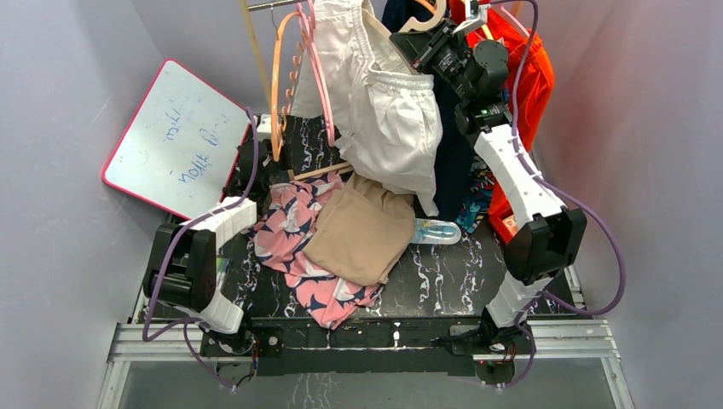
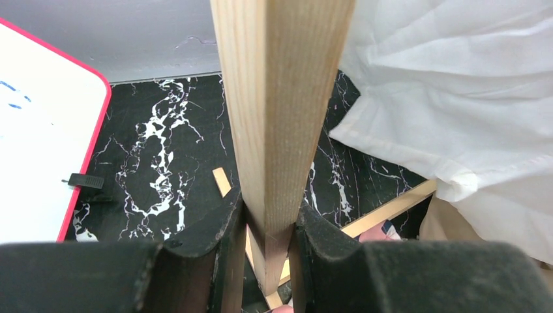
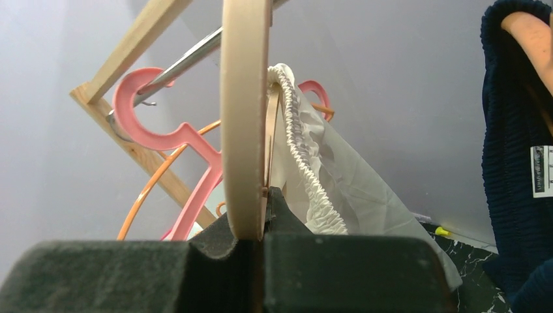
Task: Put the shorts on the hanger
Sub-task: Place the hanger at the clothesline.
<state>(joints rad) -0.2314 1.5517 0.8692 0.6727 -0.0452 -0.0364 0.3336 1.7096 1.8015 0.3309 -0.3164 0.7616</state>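
Two grips clamped, shorts (image 1: pixel 388 111) hanging at twelve o'clock of the table.
Draped over the beige hanger (image 3: pixel 244 117), trailing toward seven o'clock from the right gripper (image 3: pixel 261 225), itself clamped on the upright hook, rail (image 3: pixel 192 53) at eleven o'clock. Left gripper (image 2: pixel 270 241) squeezing the wooden post (image 2: pixel 280 98). Whiteboard (image 1: pixel 175 136) scribble and tag (image 3: pixel 541 171) on navy garment (image 3: pixel 508 130) unreadable.

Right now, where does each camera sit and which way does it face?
Top view: above and behind the arms, looking down on the black table; left arm and right arm both show.
Left wrist: on the left arm, looking along the left fingers, clamped on a wooden post.
Right wrist: on the right arm, looking up past the right fingers, shut on the beige hanger.
Shared: all three show the white shorts.
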